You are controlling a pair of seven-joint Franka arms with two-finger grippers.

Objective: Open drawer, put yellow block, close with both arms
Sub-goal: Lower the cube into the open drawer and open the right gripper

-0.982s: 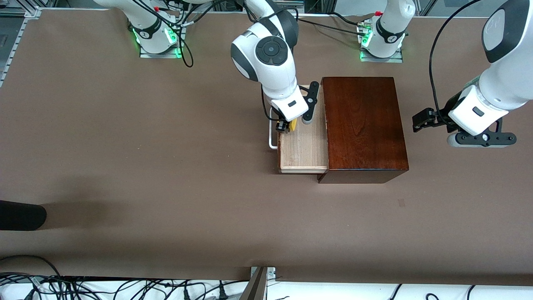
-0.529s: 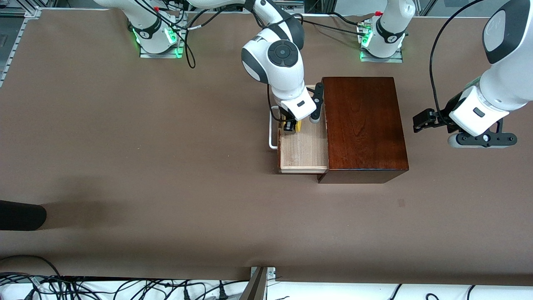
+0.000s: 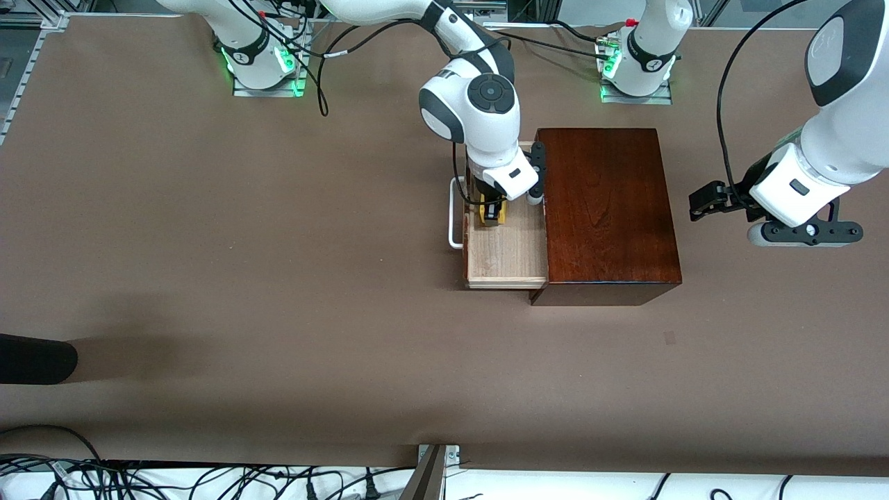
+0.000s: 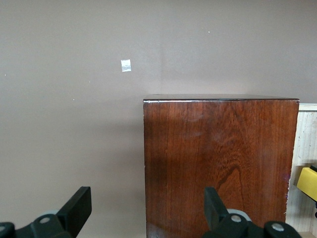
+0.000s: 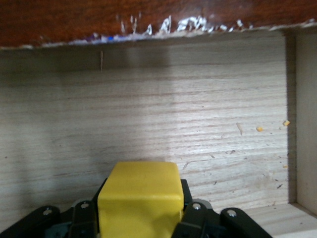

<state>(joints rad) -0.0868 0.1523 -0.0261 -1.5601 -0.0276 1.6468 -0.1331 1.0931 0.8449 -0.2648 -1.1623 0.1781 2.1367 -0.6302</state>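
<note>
The drawer [image 3: 507, 260] stands pulled out of the dark mahogany box [image 3: 604, 208], its white loop handle [image 3: 455, 215] toward the right arm's end of the table. My right gripper [image 3: 492, 212] is over the pale tray, shut on the yellow block [image 3: 492, 217]. In the right wrist view the yellow block [image 5: 139, 198] sits between the fingers just above the drawer floor [image 5: 148, 109]. My left gripper [image 3: 708, 198] waits open over the table beside the box, toward the left arm's end. Its wrist view shows the box [image 4: 218, 158], the drawer [image 4: 306, 131] and a corner of the yellow block [image 4: 308, 182].
A dark object [image 3: 35, 357] lies at the table's edge toward the right arm's end, nearer the front camera. A small tape mark [image 3: 669, 338] sits on the brown table nearer the camera than the box. Cables run along the front edge.
My right gripper has lowered the yellow block over the tray, slightly closer to the box. The left arm has not moved.
</note>
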